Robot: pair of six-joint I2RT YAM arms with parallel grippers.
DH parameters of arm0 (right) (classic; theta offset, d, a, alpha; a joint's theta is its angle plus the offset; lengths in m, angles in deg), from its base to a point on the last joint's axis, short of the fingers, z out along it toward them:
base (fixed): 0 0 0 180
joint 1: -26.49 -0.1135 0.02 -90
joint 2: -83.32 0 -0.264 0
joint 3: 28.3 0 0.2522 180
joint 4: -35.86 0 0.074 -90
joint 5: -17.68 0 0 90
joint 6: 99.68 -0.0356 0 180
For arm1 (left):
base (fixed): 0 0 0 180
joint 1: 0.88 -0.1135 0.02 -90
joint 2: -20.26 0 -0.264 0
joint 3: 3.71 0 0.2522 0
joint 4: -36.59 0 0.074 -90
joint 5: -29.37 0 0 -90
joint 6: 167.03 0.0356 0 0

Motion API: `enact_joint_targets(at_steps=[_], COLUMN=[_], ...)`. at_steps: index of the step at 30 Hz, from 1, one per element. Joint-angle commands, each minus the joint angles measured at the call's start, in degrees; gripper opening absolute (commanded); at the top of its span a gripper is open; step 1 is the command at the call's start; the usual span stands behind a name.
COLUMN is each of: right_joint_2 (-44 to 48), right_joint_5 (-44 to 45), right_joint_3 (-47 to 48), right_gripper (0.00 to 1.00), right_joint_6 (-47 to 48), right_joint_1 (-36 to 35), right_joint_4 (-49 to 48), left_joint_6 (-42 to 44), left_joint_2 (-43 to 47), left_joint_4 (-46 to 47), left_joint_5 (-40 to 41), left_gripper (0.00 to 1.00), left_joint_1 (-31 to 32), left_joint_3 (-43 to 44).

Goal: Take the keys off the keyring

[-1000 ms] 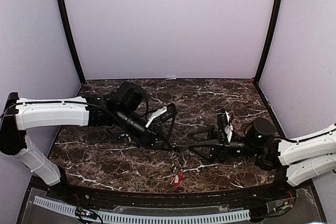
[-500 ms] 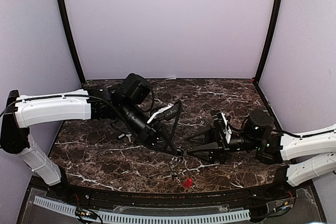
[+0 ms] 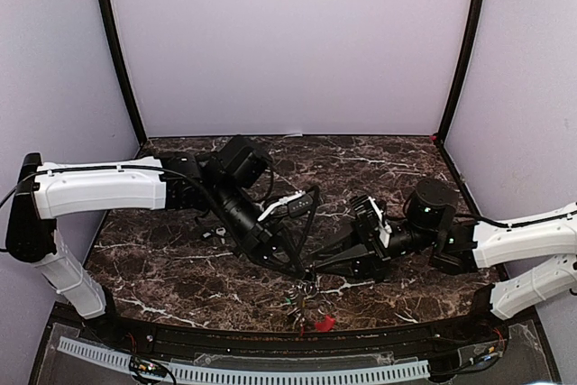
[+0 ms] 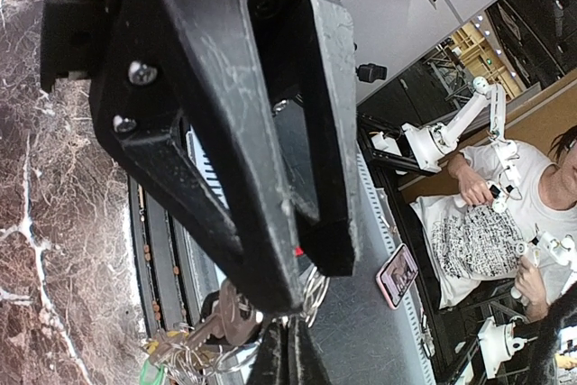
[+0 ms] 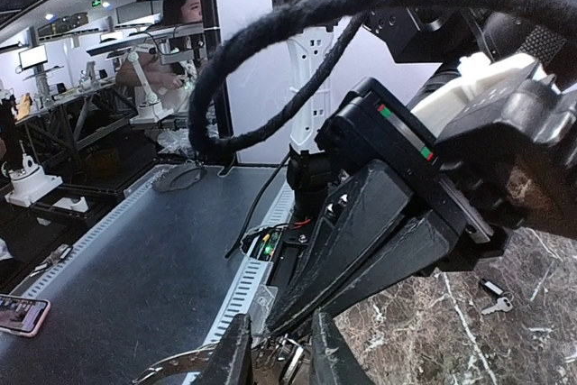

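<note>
Keyring [image 4: 314, 289] hung pinched in my closed left gripper [image 4: 302, 284] over the table [image 3: 180, 268] near its front edge, keys [image 4: 230, 322] dangling. My right gripper [image 5: 281, 351] flanked it, fingers narrowly apart; I couldn't tell whether they gripped.

The left arm's black fingers [image 4: 230, 160] are pressing together at their tips, pinching the keyring [image 4: 315, 293]. The keys [image 4: 233, 320] are hanging in a bunch just below, one showing a green cover, beside the marble table [image 4: 45, 223].
</note>
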Motion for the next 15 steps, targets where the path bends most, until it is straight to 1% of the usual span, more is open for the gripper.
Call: enact_joint_targets(at_steps=[1,7,10,12,15], right_joint_2=[-0.8,-2.0,-2.5,-2.8,-2.7], right_joint_5=[-2.6,-2.5,-2.4,-2.4,-2.2], right_joint_3=[1.0,1.4,1.8,2.0,1.9], right_gripper=[0.23,0.24,0.23,0.21,0.13], right_joint_6=[-0.3,-0.5,-0.6,-0.5,-0.6], right_joint_1=[0.3,0.3,0.2,0.2,0.3], right_joint_4=[-0.9,-0.8,-0.6,-0.3,-0.3], left_joint_6=[1.4,1.4,1.3,1.2,1.2], left_joint_2=[0.5,0.7,0.6,0.5,0.7], left_joint_4=[-0.2,-0.3,-0.2,-0.1,0.0], left_joint_5=[-2.6,-2.6,-2.8,-2.8,-2.6], left_gripper=[0.00,0.00,0.00,0.00,0.00], left_joint_1=[0.2,0.2,0.2,0.2,0.2], left_joint_3=[1.9,1.9,1.9,1.8,1.9])
